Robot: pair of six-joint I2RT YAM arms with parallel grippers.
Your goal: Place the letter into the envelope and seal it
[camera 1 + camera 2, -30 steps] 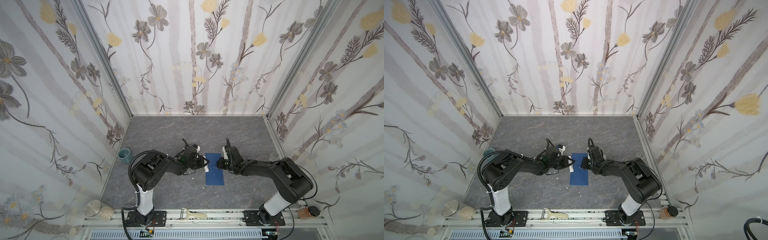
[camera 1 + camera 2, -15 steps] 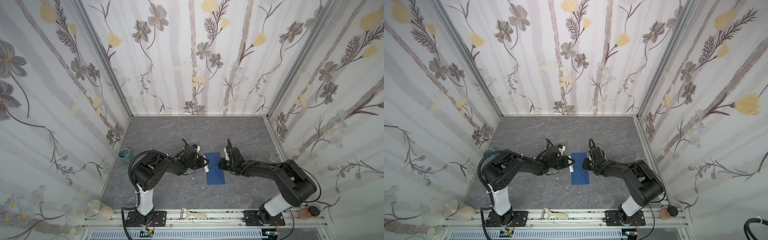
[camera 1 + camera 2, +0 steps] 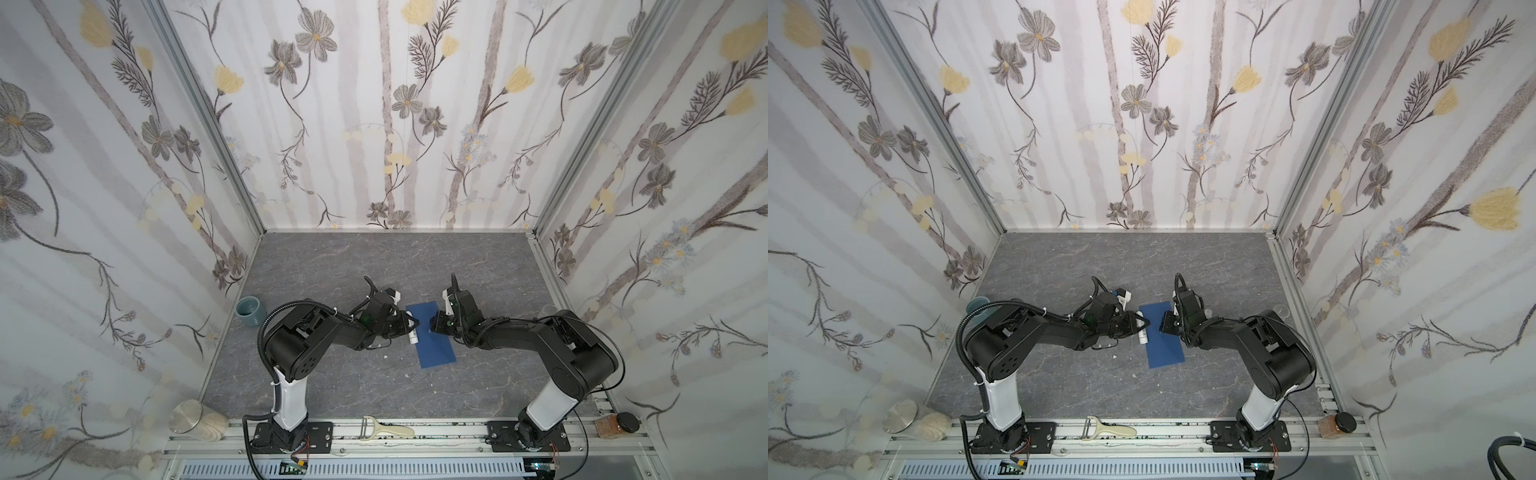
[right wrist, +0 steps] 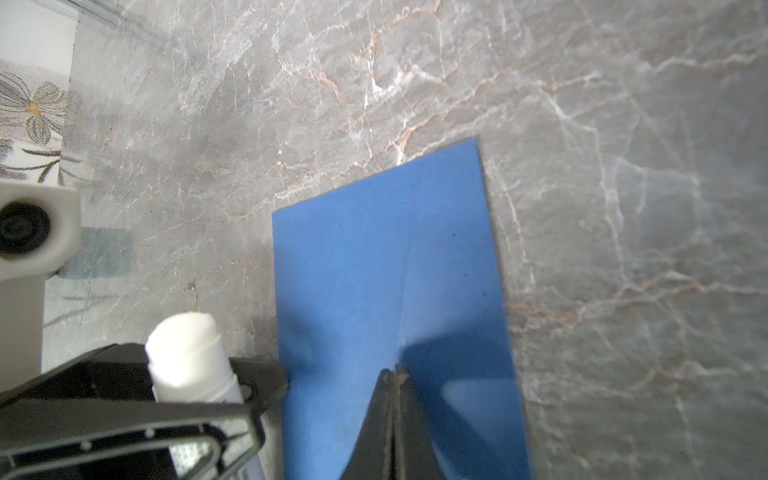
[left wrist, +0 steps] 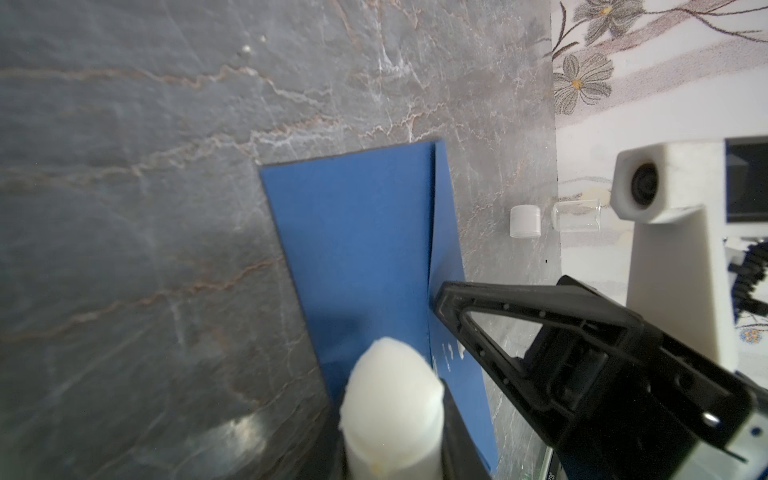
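The envelope (image 3: 434, 349) lies flat on the table (image 3: 332, 270), flap folded over. No letter shows, so it is likely inside. The left gripper (image 3: 409, 328) grips the glue stick (image 5: 390, 399). The right gripper (image 4: 394, 374), closed tight and empty, presses the flap. Sealing looks almost done.

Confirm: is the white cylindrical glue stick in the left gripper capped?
No, in the left wrist view the white cylindrical glue stick ends in a bare rounded glue tip, no cap.

I see no readable words, labels, brands or numbers in any view. A few small pale marks (image 5: 451, 353) sit on the blue envelope (image 5: 365, 249), too blurred for me to make out as letters.
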